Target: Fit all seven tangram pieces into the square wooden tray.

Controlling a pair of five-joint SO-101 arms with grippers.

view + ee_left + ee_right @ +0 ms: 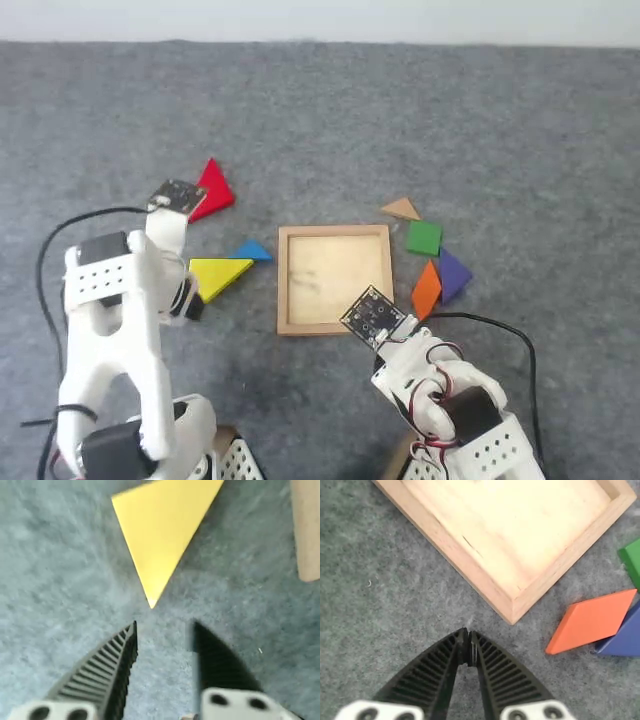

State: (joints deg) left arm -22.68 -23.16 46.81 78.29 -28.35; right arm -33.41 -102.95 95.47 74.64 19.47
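Now left gripper (164,630), fingers spread and empty, faces yellow triangle (160,525).
Its tip points at the gap, just ahead; right gripper (469,642) pressed together beside tray (445,539) corner.

This looks like a robotics lab bench. Two white arms (125,300) with bare black cables (41,275) stand on a grey felt-like mat (520,130), a plain pale wall (320,18) behind.

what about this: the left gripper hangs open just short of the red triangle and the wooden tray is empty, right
No: that is the yellow triangle, not a red one, per the left wrist view. The left gripper hangs open just short of it; the wooden tray is empty.
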